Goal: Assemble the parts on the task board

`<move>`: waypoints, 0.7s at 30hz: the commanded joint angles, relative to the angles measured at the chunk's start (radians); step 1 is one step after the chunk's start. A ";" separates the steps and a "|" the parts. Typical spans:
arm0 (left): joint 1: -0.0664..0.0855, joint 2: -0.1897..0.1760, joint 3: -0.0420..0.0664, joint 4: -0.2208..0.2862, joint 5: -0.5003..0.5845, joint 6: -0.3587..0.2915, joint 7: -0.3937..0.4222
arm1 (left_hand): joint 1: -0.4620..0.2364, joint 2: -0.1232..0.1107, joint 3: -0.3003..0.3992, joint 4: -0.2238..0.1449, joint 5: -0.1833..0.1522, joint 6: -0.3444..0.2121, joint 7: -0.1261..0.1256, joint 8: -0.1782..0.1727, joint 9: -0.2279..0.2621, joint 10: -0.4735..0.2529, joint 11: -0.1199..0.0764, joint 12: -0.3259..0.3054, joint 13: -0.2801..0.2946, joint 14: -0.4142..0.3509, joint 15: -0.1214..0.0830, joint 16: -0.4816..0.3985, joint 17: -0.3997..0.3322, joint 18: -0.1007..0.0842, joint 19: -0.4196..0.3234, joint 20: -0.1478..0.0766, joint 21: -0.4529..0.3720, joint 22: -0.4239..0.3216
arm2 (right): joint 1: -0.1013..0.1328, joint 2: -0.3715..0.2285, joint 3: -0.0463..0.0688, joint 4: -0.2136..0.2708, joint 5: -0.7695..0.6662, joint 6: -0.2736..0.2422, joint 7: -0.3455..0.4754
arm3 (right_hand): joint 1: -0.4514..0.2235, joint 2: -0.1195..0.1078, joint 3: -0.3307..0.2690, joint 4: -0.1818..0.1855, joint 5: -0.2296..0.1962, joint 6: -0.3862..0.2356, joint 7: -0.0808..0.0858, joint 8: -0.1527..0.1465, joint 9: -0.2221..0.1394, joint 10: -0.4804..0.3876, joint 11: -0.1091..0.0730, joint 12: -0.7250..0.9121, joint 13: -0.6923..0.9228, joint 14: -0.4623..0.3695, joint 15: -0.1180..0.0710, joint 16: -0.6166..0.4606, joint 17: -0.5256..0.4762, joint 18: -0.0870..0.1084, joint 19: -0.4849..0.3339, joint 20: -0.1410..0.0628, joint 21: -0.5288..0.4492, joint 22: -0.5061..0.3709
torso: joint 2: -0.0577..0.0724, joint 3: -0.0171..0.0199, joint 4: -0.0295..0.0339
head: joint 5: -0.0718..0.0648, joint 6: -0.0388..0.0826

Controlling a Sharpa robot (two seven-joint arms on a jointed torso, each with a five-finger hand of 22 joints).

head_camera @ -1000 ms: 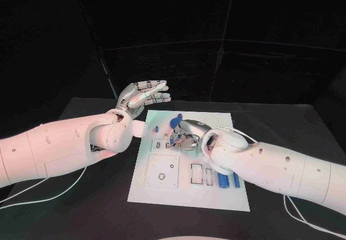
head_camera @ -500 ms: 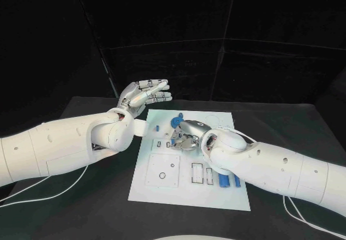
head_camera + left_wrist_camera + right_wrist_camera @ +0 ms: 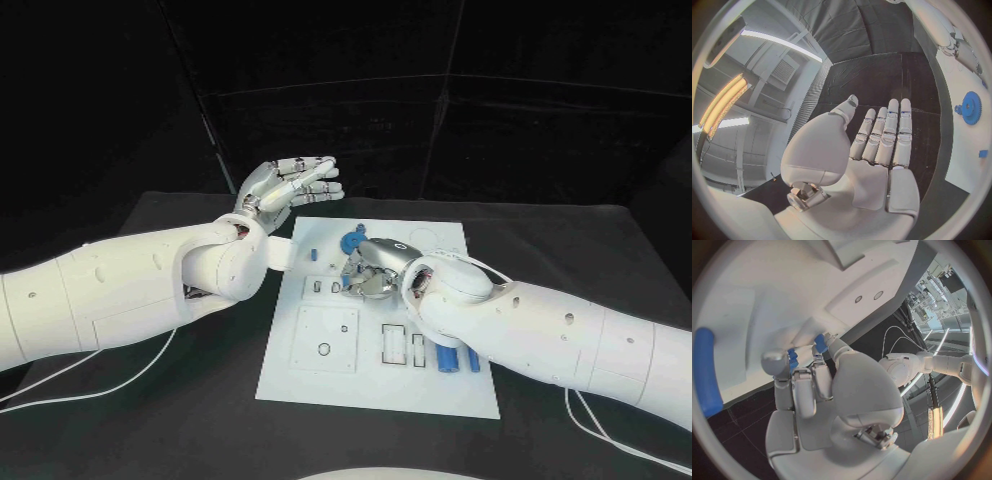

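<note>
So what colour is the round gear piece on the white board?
Blue gear, clearest in the left wrist view.

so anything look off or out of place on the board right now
Nothing stands out. The task board lies flat on the table, with two blue pegs side by side near its right edge and a blue gear near its far end. The right hand works over the middle; the left hand is raised, holding nothing.

Black table [image 3: 173, 400], perhaps cloth-covered.
</note>
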 commanded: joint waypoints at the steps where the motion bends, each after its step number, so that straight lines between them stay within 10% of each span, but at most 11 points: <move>1: 0.002 0.001 0.001 0.000 0.000 0.013 0.005 | 0.004 0.002 -0.001 -0.007 0.004 0.009 0.022 -0.004 0.000 0.006 0.000 -0.005 0.000 0.007 0.003 -0.007 -0.001 0.014 0.010 0.000 -0.001 -0.001 | -0.002 -0.003 -0.003 -0.003 -0.009 0.047 -0.018 | -0.008 -0.005 0.004 -0.001 0.003 0.003 0.002 0.005 0.000 -0.007 -0.002 -0.003 0.034 0.092 -0.002 -0.001 0.204 -0.012 -0.006 0.001 -0.007 -0.001 | 0.000 0.0001 0.0000 | 0.000 -0.001; 21: 0.002 0.001 0.001 -0.001 0.000 0.015 0.004 | 0.004 0.002 -0.001 -0.007 0.004 0.009 0.022 -0.004 0.000 0.006 0.000 -0.005 0.000 0.007 0.003 -0.007 -0.001 0.014 0.010 0.000 -0.001 -0.001 | -0.006 -0.005 -0.004 0.005 -0.013 0.060 -0.032 | -0.034 -0.036 -0.006 0.006 -0.011 -0.017 0.010 -0.011 -0.006 -0.017 0.004 -0.015 0.022 0.092 0.003 -0.002 0.202 -0.011 -0.008 0.005 -0.010 -0.005 | 0.000 0.0001 0.0006 | -0.002 -0.009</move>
